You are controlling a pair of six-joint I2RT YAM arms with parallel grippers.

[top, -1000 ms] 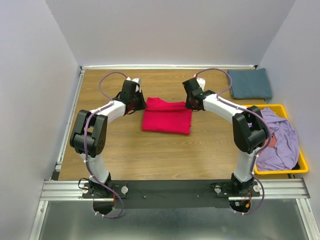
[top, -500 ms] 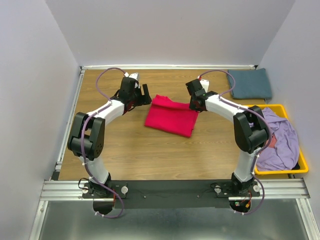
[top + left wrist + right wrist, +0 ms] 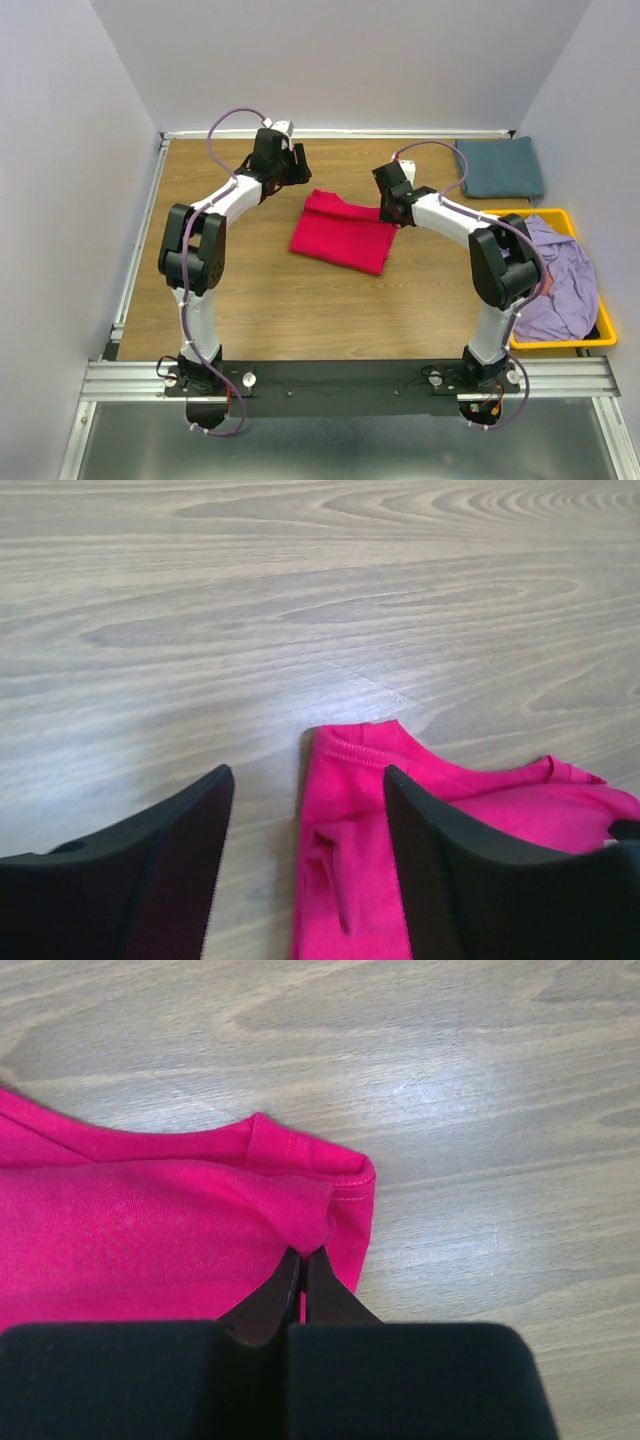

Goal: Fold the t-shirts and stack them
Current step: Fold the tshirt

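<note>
A folded crimson-pink t-shirt (image 3: 343, 232) lies mid-table, slightly skewed. My right gripper (image 3: 393, 212) is shut on a pinch of cloth at its far right corner; in the right wrist view the gripper (image 3: 303, 1253) has its jaws closed on the crimson t-shirt (image 3: 150, 1230). My left gripper (image 3: 297, 163) hovers beyond the shirt's far left corner, open and holding nothing. In the left wrist view the gripper (image 3: 307, 772) stands with its jaws wide apart above the shirt's corner (image 3: 355, 830). A folded slate blue-grey t-shirt (image 3: 500, 167) rests at the far right.
A yellow bin (image 3: 560, 342) at the right edge holds a crumpled lavender t-shirt (image 3: 560, 275) with a bit of pinkish cloth (image 3: 545, 287) beneath it. Grey walls close in the wooden table (image 3: 300, 300) on three sides.
My left gripper opened, let go of the crimson shirt's left corner and drew back toward the far side. The shirt shifted and skewed a little; the right gripper kept its hold.
</note>
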